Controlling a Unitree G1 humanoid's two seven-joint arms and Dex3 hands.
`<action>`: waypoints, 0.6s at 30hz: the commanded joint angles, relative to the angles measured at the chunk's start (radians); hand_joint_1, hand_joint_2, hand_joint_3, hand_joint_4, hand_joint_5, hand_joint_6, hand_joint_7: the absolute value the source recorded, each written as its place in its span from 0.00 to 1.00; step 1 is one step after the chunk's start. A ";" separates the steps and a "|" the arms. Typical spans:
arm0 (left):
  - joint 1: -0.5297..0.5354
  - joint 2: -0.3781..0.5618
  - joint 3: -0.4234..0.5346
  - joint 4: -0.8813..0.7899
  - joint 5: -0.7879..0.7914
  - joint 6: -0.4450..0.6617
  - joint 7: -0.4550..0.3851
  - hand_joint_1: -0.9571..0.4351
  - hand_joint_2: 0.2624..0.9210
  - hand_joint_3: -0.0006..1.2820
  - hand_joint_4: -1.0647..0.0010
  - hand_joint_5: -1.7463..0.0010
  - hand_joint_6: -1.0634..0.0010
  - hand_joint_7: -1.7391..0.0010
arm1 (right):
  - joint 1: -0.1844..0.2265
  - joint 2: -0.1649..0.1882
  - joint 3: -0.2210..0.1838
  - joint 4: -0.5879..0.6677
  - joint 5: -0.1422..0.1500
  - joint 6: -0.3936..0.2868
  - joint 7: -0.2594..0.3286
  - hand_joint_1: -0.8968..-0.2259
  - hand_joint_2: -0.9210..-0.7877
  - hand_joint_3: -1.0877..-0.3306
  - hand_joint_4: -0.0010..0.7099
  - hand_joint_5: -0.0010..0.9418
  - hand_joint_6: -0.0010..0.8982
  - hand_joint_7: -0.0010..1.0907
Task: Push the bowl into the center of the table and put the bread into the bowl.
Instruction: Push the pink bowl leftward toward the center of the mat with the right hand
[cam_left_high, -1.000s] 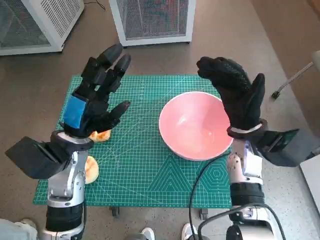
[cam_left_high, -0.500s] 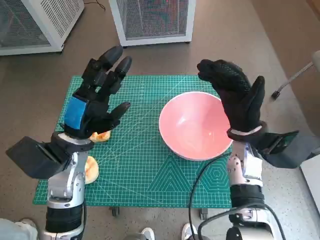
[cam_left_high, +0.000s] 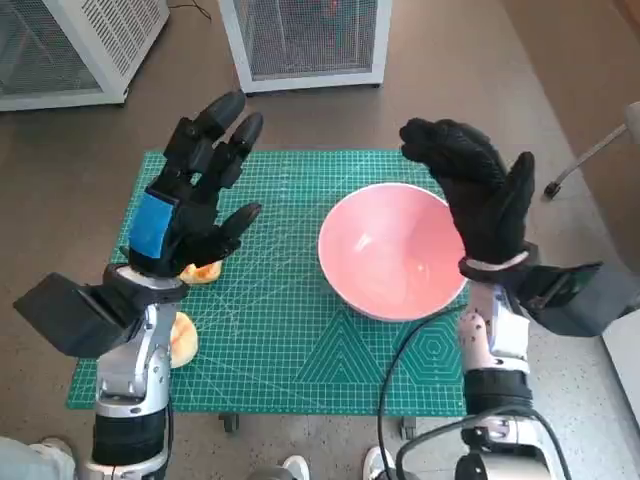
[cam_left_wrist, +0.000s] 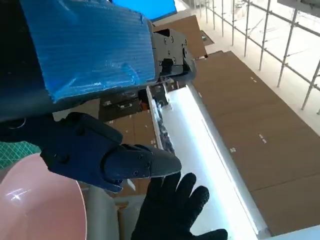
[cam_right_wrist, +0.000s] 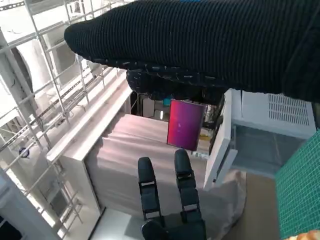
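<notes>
You have one round, smooth, glossy pink bowl (cam_left_high: 392, 251) resting upright, mouth up, on the green gridded cutting mat (cam_left_high: 290, 330) that covers the table. The bowl lies at about 3 o'clock from the mat's middle, nearer the right edge. It has no long axis; its rim is circular and nothing lies in it.

You have two pieces of golden-brown bread visible. One bread piece (cam_left_high: 200, 271) lies at about 9 o'clock from the mat's middle, mostly hidden under the left hand. The second bread piece (cam_left_high: 183, 338) lies at about 8 o'clock, near the left edge, partly behind the left forearm. Neither shows enough for you to read its long axis.

The left hand (cam_left_high: 190, 205), black with smooth blue tape on its back, is raised above the mat's left part with its fingers spread wide, holding nothing. The right hand (cam_left_high: 478, 195), in a black knitted glove, stands raised at the bowl's right rim, fingers extended and apart, holding nothing. It does not touch the rim.

Two white mesh-sided cabinets (cam_left_high: 305, 40) stand on the brown floor at 12 o'clock and about 11 o'clock.
</notes>
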 joint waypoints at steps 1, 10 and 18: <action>0.012 -0.003 0.004 -0.012 0.009 -0.019 0.012 0.38 1.00 0.26 0.74 0.99 0.95 0.71 | 0.000 -0.036 -0.042 0.090 0.009 -0.021 0.003 0.42 0.00 0.62 0.30 0.00 0.39 0.00; 0.019 -0.002 0.007 -0.006 0.021 -0.041 0.024 0.37 1.00 0.26 0.73 0.99 0.93 0.71 | -0.051 -0.102 -0.105 0.348 -0.053 -0.124 -0.095 0.45 0.00 0.61 0.29 0.00 0.40 0.00; 0.026 -0.008 0.005 -0.011 0.016 -0.040 0.030 0.36 1.00 0.26 0.73 0.99 0.92 0.71 | -0.084 -0.158 -0.129 0.535 -0.103 -0.133 -0.177 0.48 0.00 0.62 0.31 0.01 0.40 0.01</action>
